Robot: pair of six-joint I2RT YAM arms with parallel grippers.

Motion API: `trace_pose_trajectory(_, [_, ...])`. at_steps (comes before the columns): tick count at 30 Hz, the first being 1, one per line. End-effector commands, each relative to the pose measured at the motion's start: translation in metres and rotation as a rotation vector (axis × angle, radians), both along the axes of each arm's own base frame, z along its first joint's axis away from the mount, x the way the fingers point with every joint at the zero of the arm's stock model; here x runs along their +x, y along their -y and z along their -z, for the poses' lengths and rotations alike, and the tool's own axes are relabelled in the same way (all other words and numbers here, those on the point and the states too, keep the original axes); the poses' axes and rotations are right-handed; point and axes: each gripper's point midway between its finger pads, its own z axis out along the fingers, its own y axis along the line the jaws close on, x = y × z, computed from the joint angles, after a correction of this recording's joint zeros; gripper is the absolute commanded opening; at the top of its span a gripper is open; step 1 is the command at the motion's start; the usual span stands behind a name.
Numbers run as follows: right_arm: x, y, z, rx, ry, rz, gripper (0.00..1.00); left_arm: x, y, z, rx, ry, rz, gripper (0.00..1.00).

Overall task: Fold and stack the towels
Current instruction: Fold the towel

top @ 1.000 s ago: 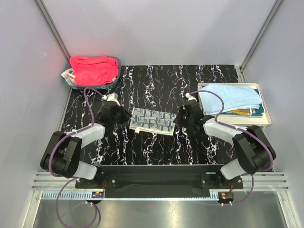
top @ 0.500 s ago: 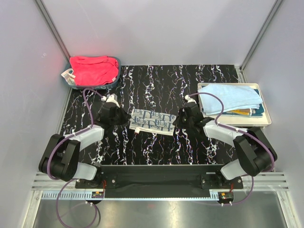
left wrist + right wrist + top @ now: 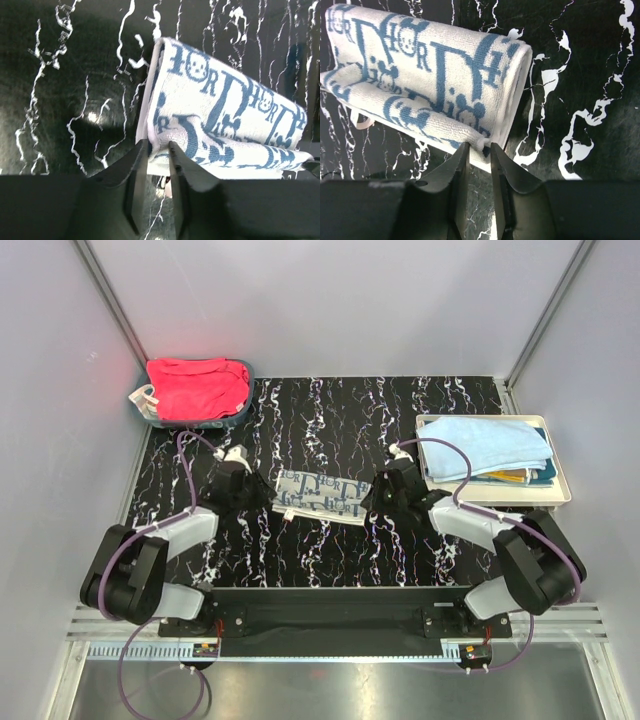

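A white towel with dark blue print [image 3: 320, 496] lies folded lengthwise on the black marbled table. My left gripper [image 3: 266, 500] sits at its left end. In the left wrist view the fingers [image 3: 135, 165] stand a little apart, and the towel's near corner [image 3: 165, 137] rests loosely at their tips [image 3: 158, 145]. My right gripper [image 3: 373, 500] is at the right end, open by a narrow gap [image 3: 479, 146], with the towel's corner [image 3: 482, 142] just between the tips. A plain red-pink towel [image 3: 197, 386] fills the bin. A light blue towel [image 3: 485, 445] tops the folded stack on the tray.
The translucent teal bin [image 3: 140, 405] stands at the back left corner. The cream tray [image 3: 560, 485] sits at the right edge, with mustard and teal cloth edges [image 3: 520, 477] under the blue towel. Grey walls enclose the table on three sides.
Both grippers have parted their fingers from shut, loosening their hold on the printed towel's near corners. The arms have shifted slightly; the towel stays folded in place.
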Motion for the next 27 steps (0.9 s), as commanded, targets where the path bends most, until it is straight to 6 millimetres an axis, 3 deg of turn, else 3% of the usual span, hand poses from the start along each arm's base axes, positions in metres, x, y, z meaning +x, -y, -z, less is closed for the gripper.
trace_pose_trajectory(1, [0.005, -0.002, -0.029, 0.024, 0.065, 0.014, 0.31, 0.008, -0.001, -0.026, 0.007, 0.071, -0.004, 0.31])
trace_pose_trajectory(7, [0.004, 0.008, -0.056, 0.008, 0.088, 0.052, 0.32, 0.007, -0.008, -0.051, 0.042, 0.089, -0.02, 0.34])
trace_pose_trajectory(11, [0.009, 0.004, -0.065, 0.011, 0.095, 0.045, 0.33, 0.012, 0.002, -0.068, 0.032, 0.112, 0.003, 0.34])
trace_pose_trajectory(16, [0.019, -0.018, -0.053, 0.01, 0.064, 0.014, 0.32, 0.021, 0.037, -0.056, 0.019, 0.073, 0.095, 0.34])
trace_pose_trajectory(19, [0.02, -0.029, -0.037, 0.003, 0.026, 0.0, 0.3, 0.022, 0.05, -0.039, 0.019, 0.024, 0.115, 0.33])
trace_pose_trajectory(27, [-0.017, -0.036, 0.003, 0.003, -0.067, -0.023, 0.3, -0.004, 0.043, 0.001, 0.051, -0.062, 0.112, 0.32])
